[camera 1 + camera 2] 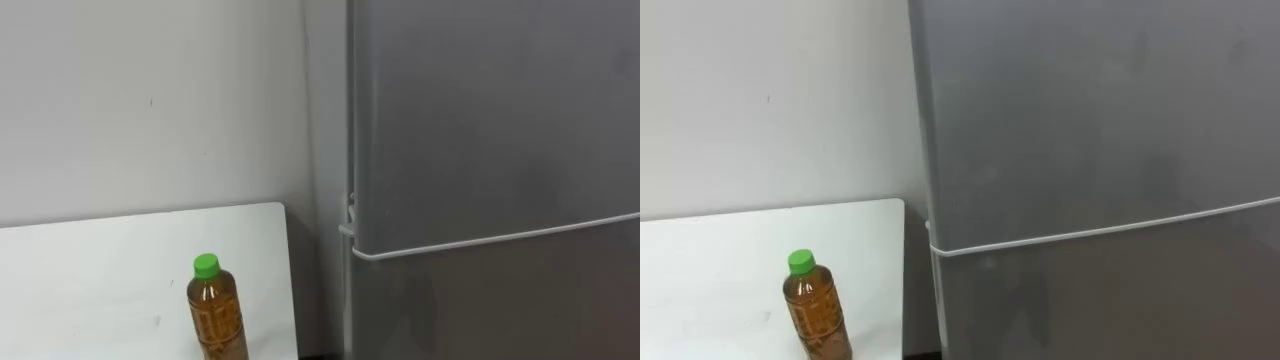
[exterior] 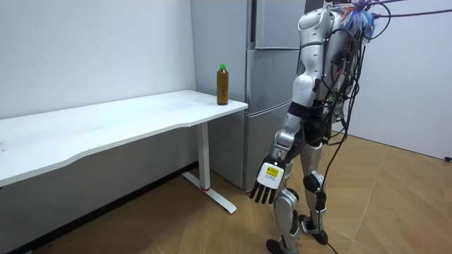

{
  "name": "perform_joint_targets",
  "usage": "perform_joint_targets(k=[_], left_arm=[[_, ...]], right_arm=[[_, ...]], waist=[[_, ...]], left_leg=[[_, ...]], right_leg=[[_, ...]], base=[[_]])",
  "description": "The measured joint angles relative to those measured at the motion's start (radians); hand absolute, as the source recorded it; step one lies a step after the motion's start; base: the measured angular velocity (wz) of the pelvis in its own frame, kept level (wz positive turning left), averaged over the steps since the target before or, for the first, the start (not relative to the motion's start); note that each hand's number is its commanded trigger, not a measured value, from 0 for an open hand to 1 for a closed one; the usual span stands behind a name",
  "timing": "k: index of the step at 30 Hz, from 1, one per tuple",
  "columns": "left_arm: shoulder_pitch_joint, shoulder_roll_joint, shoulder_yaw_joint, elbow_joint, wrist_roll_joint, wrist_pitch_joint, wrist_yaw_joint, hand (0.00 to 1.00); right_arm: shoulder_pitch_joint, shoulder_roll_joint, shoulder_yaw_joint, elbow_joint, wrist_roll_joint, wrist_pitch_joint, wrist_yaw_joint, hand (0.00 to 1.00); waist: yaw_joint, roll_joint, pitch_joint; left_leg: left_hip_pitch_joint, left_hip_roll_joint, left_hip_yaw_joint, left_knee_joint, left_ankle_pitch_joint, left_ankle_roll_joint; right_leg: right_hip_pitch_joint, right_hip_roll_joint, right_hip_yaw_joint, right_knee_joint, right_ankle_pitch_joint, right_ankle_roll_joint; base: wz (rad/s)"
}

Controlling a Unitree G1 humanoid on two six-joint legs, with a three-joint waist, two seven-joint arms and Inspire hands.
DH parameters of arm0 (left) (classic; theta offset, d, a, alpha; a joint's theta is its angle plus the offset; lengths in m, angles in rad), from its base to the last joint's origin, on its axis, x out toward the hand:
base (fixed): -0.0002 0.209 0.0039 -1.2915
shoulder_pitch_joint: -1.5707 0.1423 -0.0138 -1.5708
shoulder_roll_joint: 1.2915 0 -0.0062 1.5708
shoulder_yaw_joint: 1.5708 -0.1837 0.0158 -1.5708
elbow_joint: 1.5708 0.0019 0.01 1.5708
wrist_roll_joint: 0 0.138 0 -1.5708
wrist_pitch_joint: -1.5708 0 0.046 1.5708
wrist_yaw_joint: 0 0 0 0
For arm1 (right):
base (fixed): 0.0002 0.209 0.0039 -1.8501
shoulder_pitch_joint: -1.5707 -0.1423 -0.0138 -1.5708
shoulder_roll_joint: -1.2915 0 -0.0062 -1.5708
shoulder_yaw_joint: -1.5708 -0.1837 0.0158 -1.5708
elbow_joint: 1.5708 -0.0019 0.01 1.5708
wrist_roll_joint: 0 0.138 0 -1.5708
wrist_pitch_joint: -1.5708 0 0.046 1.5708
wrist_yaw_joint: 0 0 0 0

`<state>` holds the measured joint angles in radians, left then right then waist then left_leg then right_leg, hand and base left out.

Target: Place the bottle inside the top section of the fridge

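Note:
A clear bottle [image 1: 216, 318] of amber drink with a green cap stands upright near the right end of a white table [image 1: 90, 270], close to the fridge. The bottle [image 2: 222, 85] sits at the table's corner in the room view. The grey fridge's upper door [image 1: 490, 120] is closed, with a thin light seam [image 1: 500, 238] above the lower door [image 1: 500, 305]. I stand facing the fridge [image 2: 272, 92], with the table on my left. My left hand [image 2: 268, 185] hangs open beside my thigh, holding nothing and well away from the bottle [image 1: 816, 318].
A plain white wall [image 1: 150, 100] runs behind the table. A narrow gap [image 1: 318, 280] separates the table's end from the fridge's side. The table [image 2: 106, 127] stretches far toward the room view's left on white legs over a wooden floor [image 2: 395, 204].

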<state>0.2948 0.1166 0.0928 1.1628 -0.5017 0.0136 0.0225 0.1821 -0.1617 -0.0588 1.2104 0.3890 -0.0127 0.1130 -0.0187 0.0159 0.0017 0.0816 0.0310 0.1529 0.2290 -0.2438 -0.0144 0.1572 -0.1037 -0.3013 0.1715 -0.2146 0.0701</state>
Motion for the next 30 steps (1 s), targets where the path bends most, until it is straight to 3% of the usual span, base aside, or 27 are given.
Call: perform_joint_targets(k=[9, 20, 26, 30], left_arm=[[-0.002, 0.015, 0.001, -0.005, 0.041, -0.001, -0.028, 0.0], [-0.015, 0.014, 0.0, -0.003, 0.058, 0.0, 0.016, 0.0], [-0.024, 0.014, 0.015, -0.033, 0.058, -0.004, 0.068, 0.0], [-0.026, 0.015, 0.041, -0.094, 0.06, -0.016, 0.113, 0.0]], right_arm=[[0.004, 0.01, 0.001, -0.003, 0.014, 0.005, -0.001, 0.0], [0.005, 0.011, 0.006, 0.001, 0.046, 0.013, -0.001, 0.0], [0.005, 0.007, 0.003, 0.001, 0.038, 0.007, -0.001, 0.0], [0.006, -0.005, -0.005, 0.001, 0.034, -0.002, -0.001, 0.0]], waist=[[-0.001, -0.017, -0.0001], [-0.002, -0.018, 0.0005], [-0.001, -0.008, 0.002], [0.0, 0.015, 0.0042]], left_leg=[[-0.003, -0.002, -0.001, 0.004, 0.0, 0.0], [-0.002, -0.002, -0.002, 0.007, -0.001, 0.001], [-0.001, 0.0, -0.002, 0.007, -0.001, 0.0], [-0.002, 0.001, -0.004, 0.007, -0.001, 0.0]], right_leg=[[-0.001, -0.002, -0.002, -0.003, 0.0, 0.0], [0.001, -0.001, 0.0, -0.001, 0.0, 0.0], [0.001, 0.0, 0.0, 0.0, 0.0, 0.0], [0.001, 0.0, -0.002, 0.003, 0.001, -0.001]], base=[[0.0], [0.0], [0.0], [0.0]])
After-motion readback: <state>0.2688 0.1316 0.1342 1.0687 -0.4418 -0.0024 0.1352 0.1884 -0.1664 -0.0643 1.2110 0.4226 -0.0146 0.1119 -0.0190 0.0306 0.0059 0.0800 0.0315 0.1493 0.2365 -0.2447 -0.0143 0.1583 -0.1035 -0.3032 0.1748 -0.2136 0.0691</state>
